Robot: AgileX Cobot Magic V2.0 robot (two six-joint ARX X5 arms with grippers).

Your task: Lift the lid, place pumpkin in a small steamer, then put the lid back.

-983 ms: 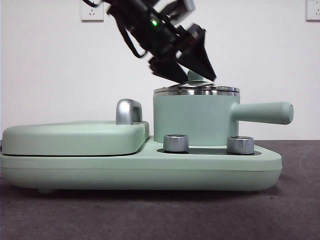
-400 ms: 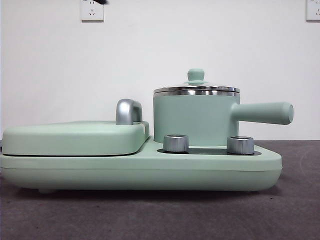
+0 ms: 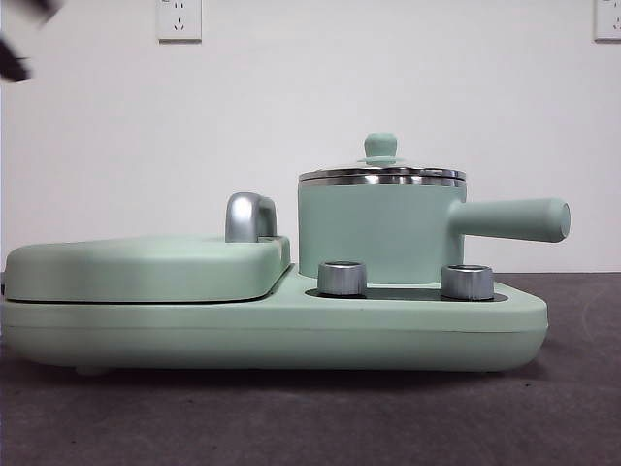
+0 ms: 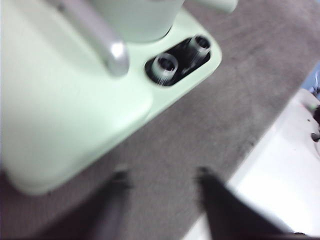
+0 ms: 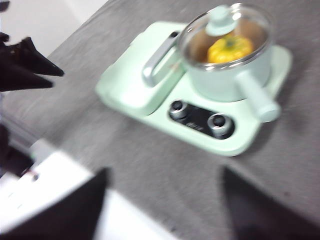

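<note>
Front view: the lid sits flat on the small steamer, which stands on the wide green base on the worktop; no arm near it and no readable writing. Left wrist view: left tool released, empty, off beside the base. Right wrist view: right tool spread, empty, well apart; pumpkin shows through the glass inside the steamer, so all three steps look done; no labels legible.
</note>
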